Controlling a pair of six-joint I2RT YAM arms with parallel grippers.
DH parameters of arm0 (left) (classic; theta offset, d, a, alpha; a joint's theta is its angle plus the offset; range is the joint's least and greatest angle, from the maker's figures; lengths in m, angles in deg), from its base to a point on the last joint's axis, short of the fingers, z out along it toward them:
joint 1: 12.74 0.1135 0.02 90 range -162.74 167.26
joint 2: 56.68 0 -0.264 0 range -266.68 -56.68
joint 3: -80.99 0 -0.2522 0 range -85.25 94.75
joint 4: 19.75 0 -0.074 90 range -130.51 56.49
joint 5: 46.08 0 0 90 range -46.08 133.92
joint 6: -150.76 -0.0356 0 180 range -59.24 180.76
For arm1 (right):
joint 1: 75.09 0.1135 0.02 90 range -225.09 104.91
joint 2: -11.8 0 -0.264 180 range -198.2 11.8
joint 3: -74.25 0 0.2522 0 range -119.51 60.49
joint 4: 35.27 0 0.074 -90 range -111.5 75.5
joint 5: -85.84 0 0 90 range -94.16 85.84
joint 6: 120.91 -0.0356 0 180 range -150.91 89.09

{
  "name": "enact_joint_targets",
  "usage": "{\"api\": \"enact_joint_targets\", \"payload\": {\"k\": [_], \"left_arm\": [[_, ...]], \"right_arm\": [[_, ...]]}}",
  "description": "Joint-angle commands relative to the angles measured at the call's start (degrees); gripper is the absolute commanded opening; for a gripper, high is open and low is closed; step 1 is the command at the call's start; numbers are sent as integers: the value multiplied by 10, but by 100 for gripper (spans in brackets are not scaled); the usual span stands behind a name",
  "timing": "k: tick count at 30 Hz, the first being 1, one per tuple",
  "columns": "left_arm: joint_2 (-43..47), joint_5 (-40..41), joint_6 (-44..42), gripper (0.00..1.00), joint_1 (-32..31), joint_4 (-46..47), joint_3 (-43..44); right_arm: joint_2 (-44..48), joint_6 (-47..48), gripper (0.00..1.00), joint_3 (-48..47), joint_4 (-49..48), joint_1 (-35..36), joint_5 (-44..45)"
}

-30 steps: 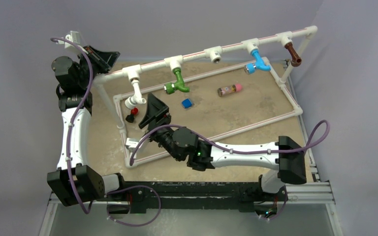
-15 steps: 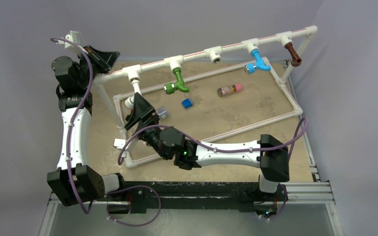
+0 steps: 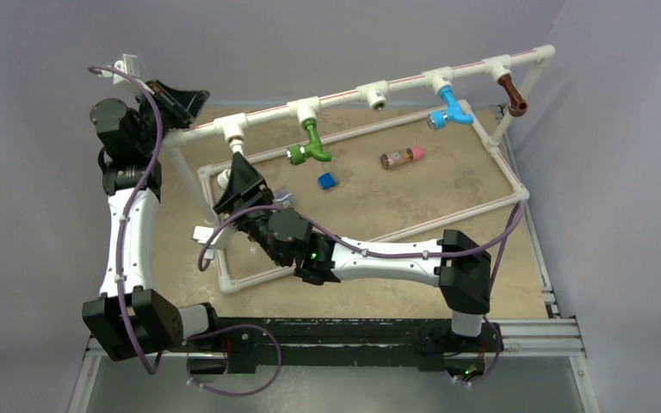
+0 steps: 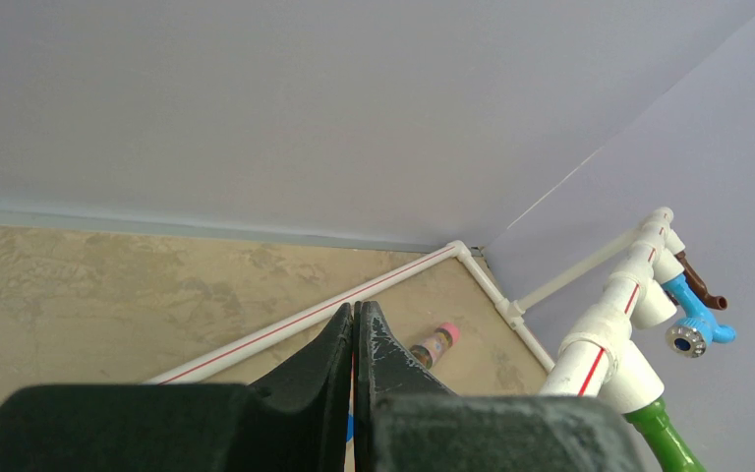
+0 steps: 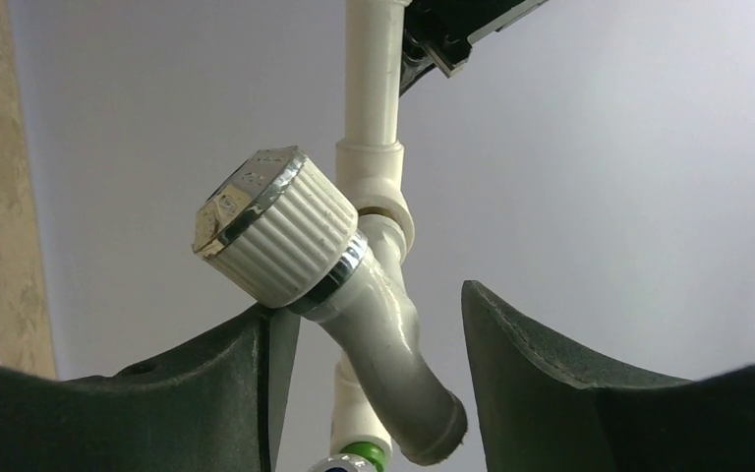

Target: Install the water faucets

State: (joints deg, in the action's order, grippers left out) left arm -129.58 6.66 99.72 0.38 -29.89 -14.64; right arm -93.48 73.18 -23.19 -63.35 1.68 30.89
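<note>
Where the sandy table is spanned by the white pipe frame, four taps are seen hanging from the upper rail: a white faucet nearest the left post, then a green faucet, a blue faucet and a brown faucet, with one open fitting left bare between the green and the blue. The right arm is stretched across the table toward the left end of the frame, and it is judged much the nearer arm to the white faucet; the left arm is raised beside the left post with the left gripper pressed fully closed on nothing. In the right wrist view the white faucet is found directly between the fingers of the right gripper, its long axis slanting from the ribbed knob at upper left down to the spout at lower right. The jaws are held partly apart around the body: the left finger appears to be just at the collar under the knob, while a clear gap is left before the right finger, so no firm clamp is shown yet. A squeeze across the bent body is judged to be the step in hand.
</note>
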Motion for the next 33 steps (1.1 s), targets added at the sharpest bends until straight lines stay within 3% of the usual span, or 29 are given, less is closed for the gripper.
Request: {"api": "enact_joint_targets", "payload": {"k": [1,12,15,22,24,33], "left_arm": [[-64,-41,-7,0,-4,-227,-82],[-65,-45,-5,0,-2,-225,-83],[-65,-47,-5,0,-1,-224,-83],[-67,-48,-4,0,0,-224,-83],[-67,-48,-3,0,0,-223,-83],[-67,-48,-3,0,0,-223,-84]], "right_arm": [[-2,-4,60,-35,-3,-1,-3],[-25,7,54,-39,-12,-1,2],[-32,9,45,-42,-9,-1,10],[-48,-4,7,-52,-27,-1,48],[-52,-32,0,-57,-37,-1,60],[-59,-291,0,-75,-105,0,61]]}}
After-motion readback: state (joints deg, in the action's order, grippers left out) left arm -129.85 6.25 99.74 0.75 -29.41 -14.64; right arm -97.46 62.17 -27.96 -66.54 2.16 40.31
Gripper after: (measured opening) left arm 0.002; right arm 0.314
